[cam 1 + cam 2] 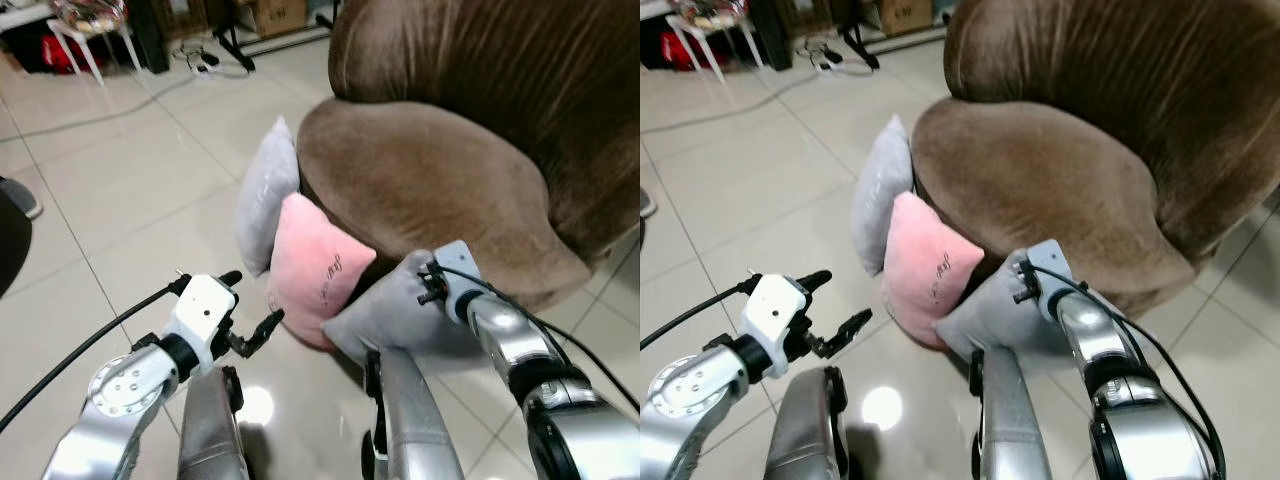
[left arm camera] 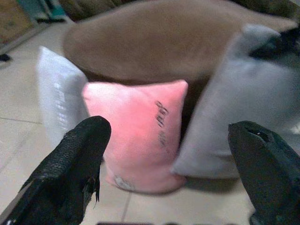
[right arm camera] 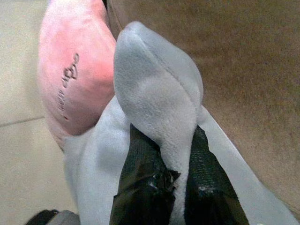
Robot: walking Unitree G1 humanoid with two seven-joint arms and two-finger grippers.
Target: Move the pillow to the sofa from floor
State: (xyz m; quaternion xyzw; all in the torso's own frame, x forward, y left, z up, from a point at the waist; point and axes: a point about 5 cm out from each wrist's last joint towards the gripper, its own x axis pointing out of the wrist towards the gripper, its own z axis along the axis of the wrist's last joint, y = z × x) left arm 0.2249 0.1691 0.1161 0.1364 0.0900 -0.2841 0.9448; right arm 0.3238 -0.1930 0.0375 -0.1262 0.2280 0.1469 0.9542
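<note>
Three pillows lean on the floor against the front of a brown sofa (image 1: 420,170): a pale grey one (image 1: 268,190), a pink one (image 1: 315,265) with dark lettering, and a darker grey one (image 1: 385,310) on the right. My right gripper (image 3: 176,159) is shut on the top corner of the darker grey pillow, close beside the sofa's seat edge. My left gripper (image 1: 253,300) is open above the tiles, a short way in front of the pink pillow and apart from it.
My own silver legs (image 1: 410,420) stand on the glossy tiled floor just below the pillows. Far back left are a white stool (image 1: 90,30), cables (image 1: 210,60) and a cardboard box (image 1: 270,15). A dark object (image 1: 10,240) sits at the left edge.
</note>
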